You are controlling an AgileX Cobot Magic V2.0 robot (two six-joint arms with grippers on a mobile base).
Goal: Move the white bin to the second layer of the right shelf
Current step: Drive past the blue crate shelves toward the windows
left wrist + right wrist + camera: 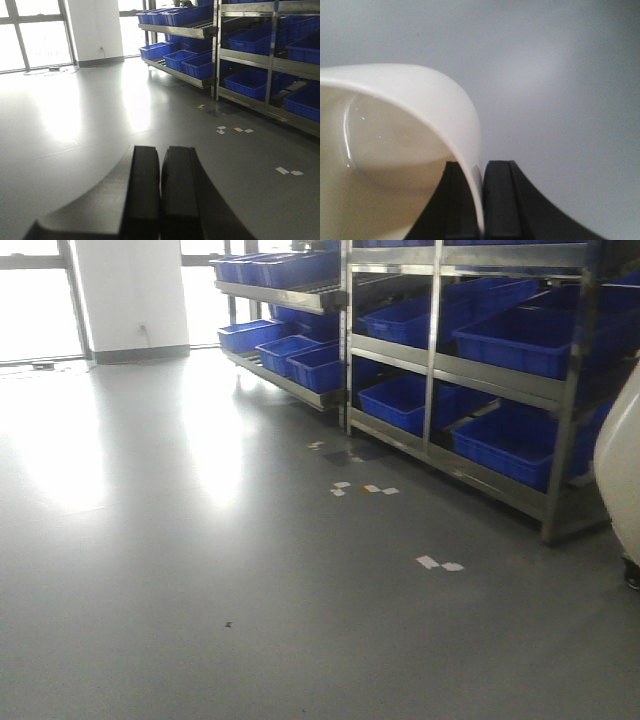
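Note:
My right gripper (pixel 481 170) is shut on the rim of the white bin (pixel 420 100), with one finger inside the wall and one outside. The bin is held above the grey floor, its glossy inside facing the right wrist camera. In the front view a rounded part of the white bin (pixel 622 470) shows at the right edge. The right shelf (pixel 490 378) is a steel rack ahead on the right, and its levels hold blue crates. My left gripper (pixel 161 155) is shut and empty, held above the floor.
A second steel rack with blue crates (pixel 290 355) stands further back to the left. White paper scraps (pixel 438 563) lie on the grey floor (pixel 200 540). A small dark wheel (pixel 632 576) shows at the right edge. Windows and a white pillar (pixel 130 295) are at the back.

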